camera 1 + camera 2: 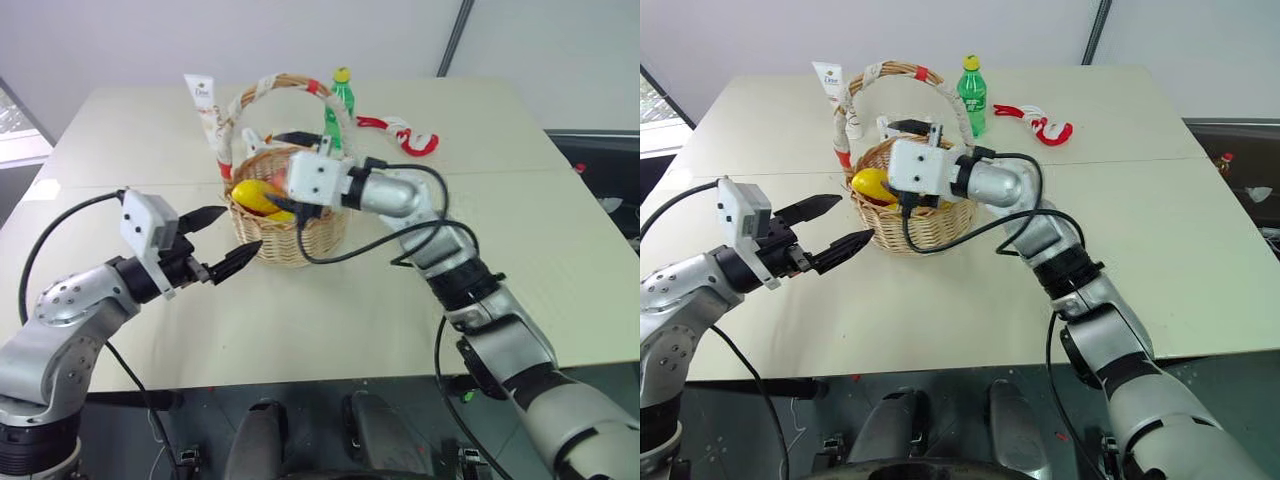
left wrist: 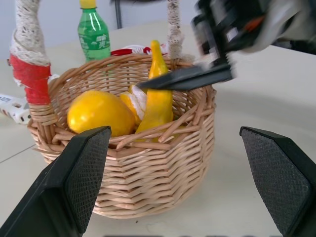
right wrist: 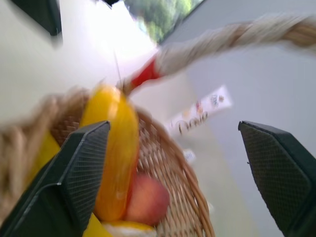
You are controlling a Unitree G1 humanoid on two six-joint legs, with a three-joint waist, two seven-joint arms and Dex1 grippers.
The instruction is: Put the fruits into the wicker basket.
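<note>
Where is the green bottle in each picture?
Left eye view: green bottle stands behind the wicker basket.
Right eye view: bottle behind the basket, beside its handle.
Left wrist view: bottle beyond the basket's far rim.
Right wrist view: I can't find it.
Shared landmark: the basket.

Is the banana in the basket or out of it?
In. The banana stands on end inside the basket, tip above the rim, beside a round yellow fruit.

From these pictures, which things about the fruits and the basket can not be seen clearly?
- How many fruits lie in the wicker basket: in the left wrist view its wall and the banana cover the lower ones.
- The peach: motion blur in the right wrist view.
- The basket's inside in the head views: the right gripper covers it.
- The white tube's label: too small.
</note>
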